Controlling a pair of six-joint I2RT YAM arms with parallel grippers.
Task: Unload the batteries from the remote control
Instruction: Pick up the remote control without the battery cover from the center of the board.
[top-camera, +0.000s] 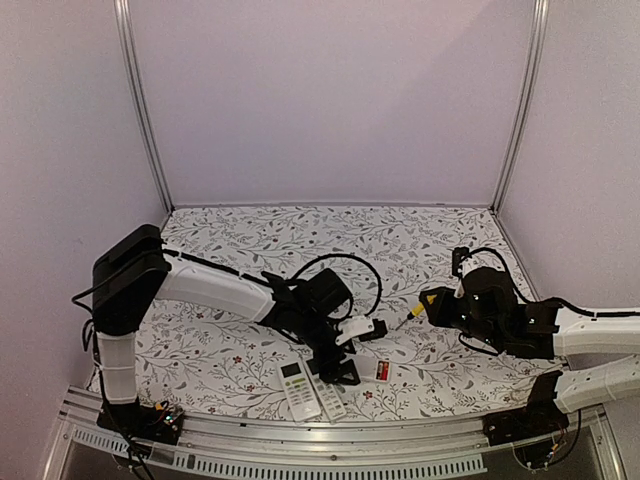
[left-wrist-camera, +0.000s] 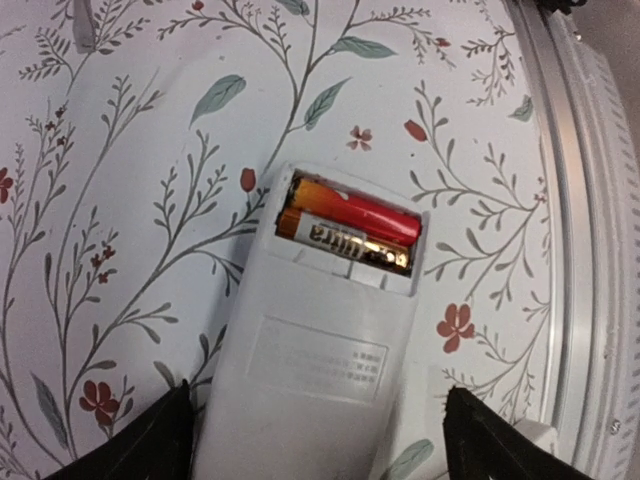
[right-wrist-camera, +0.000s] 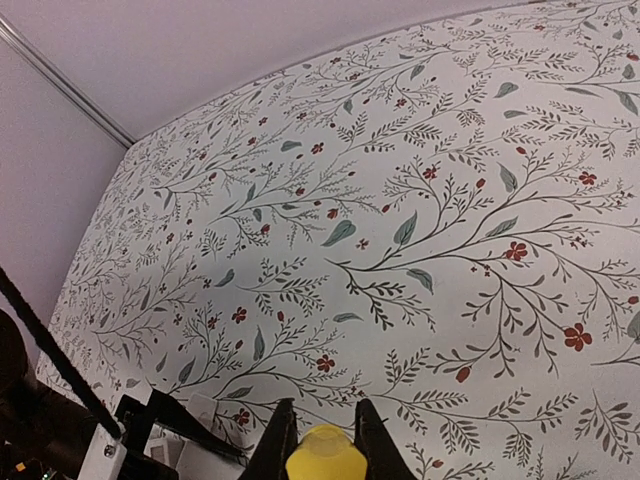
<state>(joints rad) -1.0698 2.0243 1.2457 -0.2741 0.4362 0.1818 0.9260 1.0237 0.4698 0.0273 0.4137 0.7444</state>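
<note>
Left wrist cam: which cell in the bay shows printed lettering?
The lower cell, beside the remote body, gold-and-black; the upper cell shows plain red-orange.

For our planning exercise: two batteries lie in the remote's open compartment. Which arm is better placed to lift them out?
Left. The left gripper hangs open over the remote, the batteries exposed just ahead of it. The right gripper is off to the side, shut on the yellow-handled screwdriver.
</note>
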